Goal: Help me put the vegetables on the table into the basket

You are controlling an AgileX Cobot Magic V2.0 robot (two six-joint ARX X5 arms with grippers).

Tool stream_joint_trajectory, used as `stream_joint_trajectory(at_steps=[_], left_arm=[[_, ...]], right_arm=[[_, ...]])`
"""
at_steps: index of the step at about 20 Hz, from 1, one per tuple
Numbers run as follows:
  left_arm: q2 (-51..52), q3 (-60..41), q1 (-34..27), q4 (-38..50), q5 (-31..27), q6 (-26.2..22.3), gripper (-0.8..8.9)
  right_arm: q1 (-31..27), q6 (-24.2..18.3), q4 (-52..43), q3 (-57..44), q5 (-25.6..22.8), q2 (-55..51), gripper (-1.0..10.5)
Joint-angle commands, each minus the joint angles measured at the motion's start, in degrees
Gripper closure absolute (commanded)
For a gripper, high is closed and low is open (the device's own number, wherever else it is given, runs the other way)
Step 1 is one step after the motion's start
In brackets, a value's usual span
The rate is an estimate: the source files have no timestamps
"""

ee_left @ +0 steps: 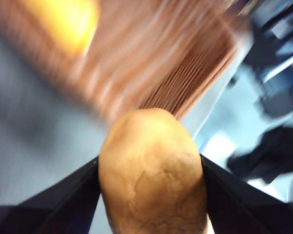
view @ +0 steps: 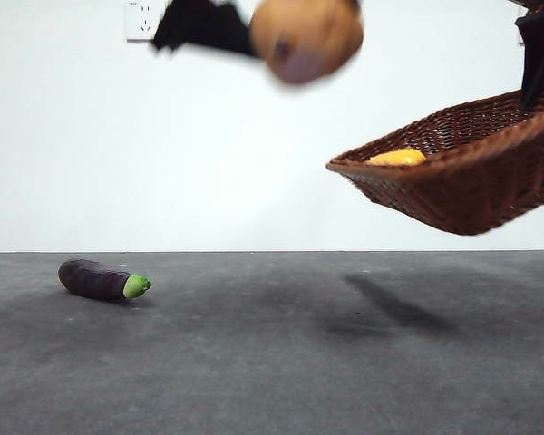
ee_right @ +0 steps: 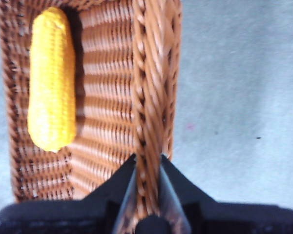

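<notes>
Nearest, the table (view: 272, 362) spreads as a flat dark grey matte surface, faintly speckled, with soft shadows lying on it below the lifted things. On its left part lies the small dark purple eggplant (view: 98, 280) on its side, its green stem end turned toward the right; nothing touches it. Behind the table's far edge rises a plain white wall (view: 118, 163), and high on it, near the top left, sits a white socket plate (view: 145, 18).

Above the table, clear of the surface, hangs the basket (view: 471, 172), a shallow dark brown wicker piece with flaring sides and a braided rim, tilted so that its left end dips. The right gripper (ee_right: 147, 161) pinches the basket's rim, one black jaw inside the wall and one outside, pressed against the braid. Inside, along the side opposite the gripped rim, lies the yellow-orange lumpy piece (ee_right: 52, 80), long and bumpy like a corn cob; in the front view only its top (view: 397, 157) shows above the rim.

Higher still, at the top of the front view and to the left of the basket, the left gripper (ee_left: 151, 170) carries the large tan-brown potato (view: 306, 38), blurred there. In the left wrist view the potato (ee_left: 154, 175) fills the gap between the two black jaws, which press on its two sides, and the blurred basket lies beyond it.
</notes>
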State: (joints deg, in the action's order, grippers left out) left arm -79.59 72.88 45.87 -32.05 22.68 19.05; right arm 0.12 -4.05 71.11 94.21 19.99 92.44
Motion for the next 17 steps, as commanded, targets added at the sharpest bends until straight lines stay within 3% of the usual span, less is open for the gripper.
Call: stream_joint_trajectory(at_steps=[1,7,8,12,14,15,17], left_arm=[[-1.51,2.25,0.09,1.05,0.24,0.70,8.22],[-6.80,4.17,0.26,0.72,0.28,1.11,8.10],[-7.61,4.17,0.33,-0.04,0.48,1.16,7.74],[-8.52,4.17,1.25,0.55,0.24,1.97,4.58],[-8.52,4.17,1.51,0.76,0.20,2.40,2.53],[-8.52,4.17,1.51,0.57,0.24,2.36,2.03],[-8.52,4.17,1.77,1.05,-0.26,2.34,2.07]], right_arm=[[2.38,1.20,0.33,-0.33,1.03,-0.42,9.6],[10.32,5.05,-2.16,-0.33,0.85,-0.39,9.6],[11.30,5.40,-2.64,-0.33,0.83,-0.39,9.6],[13.73,5.62,-2.91,-0.33,0.85,-0.37,9.6],[14.03,6.03,-2.89,-0.33,0.81,-0.37,9.6],[14.21,6.05,-2.82,-0.33,0.94,-0.37,9.6],[14.21,6.01,-2.29,-0.33,1.01,-0.37,9.6]])
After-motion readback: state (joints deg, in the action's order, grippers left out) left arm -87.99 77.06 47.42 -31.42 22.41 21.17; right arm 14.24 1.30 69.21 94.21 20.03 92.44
